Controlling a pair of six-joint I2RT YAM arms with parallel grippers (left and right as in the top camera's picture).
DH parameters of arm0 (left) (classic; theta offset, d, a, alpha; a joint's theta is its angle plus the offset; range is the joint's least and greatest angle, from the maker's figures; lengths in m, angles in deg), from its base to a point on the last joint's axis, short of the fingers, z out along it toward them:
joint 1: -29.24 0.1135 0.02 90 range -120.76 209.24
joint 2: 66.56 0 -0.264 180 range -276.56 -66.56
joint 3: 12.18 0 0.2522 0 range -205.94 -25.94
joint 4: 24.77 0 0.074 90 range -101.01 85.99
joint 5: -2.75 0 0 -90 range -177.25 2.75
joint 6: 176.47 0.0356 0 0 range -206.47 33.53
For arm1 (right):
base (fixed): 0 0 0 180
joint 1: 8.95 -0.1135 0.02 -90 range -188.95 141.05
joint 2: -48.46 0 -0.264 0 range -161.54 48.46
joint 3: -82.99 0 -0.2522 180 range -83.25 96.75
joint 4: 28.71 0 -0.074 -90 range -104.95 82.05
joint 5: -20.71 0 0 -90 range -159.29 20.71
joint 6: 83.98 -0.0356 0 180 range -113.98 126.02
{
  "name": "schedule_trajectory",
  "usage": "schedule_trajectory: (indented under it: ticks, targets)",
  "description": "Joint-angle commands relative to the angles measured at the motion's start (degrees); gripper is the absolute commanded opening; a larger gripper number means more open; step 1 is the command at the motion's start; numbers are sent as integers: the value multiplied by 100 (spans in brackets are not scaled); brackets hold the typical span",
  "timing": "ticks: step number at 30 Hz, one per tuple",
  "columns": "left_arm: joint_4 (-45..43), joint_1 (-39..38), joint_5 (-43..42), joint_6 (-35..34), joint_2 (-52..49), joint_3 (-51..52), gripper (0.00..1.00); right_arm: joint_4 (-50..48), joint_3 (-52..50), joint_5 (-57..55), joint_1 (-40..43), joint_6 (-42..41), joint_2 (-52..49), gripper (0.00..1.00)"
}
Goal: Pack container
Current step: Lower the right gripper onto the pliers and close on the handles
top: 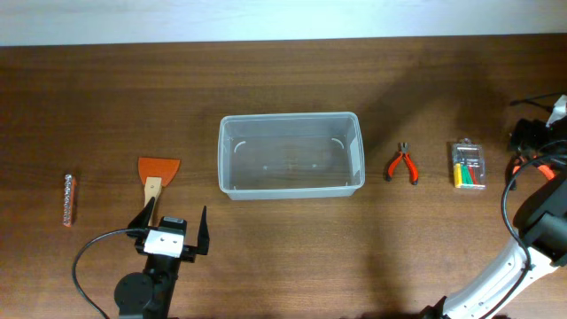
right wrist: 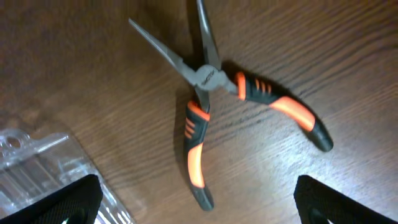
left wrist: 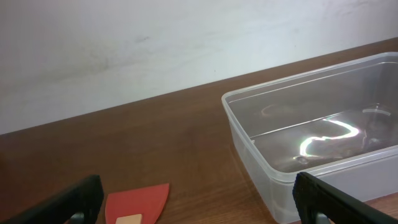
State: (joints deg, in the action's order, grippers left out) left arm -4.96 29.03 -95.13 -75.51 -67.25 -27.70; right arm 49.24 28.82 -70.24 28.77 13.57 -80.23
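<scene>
L tool (top: 174, 221) sits nearest, jaws wide, nothing held, just over the handle end of the orange scraper (top: 158, 173). R tool (right wrist: 198, 186) is likewise spread wide & empty, looking down on the pliers (right wrist: 205, 93), w/ the clear bit case (top: 469, 165) beside them. Further back, mid-worktop (top: 89, 89), the container (top: 291, 118) stands upright & bare inside. So approx. nothing is packed yet: scraper, pliers, bit case & the small strip (top: 70, 198) at far L all lie outside it.
</scene>
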Motion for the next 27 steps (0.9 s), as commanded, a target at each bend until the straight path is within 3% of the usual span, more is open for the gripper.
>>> schedule_trajectory:
  ticks: [1,27]
  targets:
    - [2,-17,22,70,33,28,99,-81,22,55,4,-39,-83,98]
    - [2,-17,22,70,33,28,99,-105,22,68,-26,-188,-702,99]
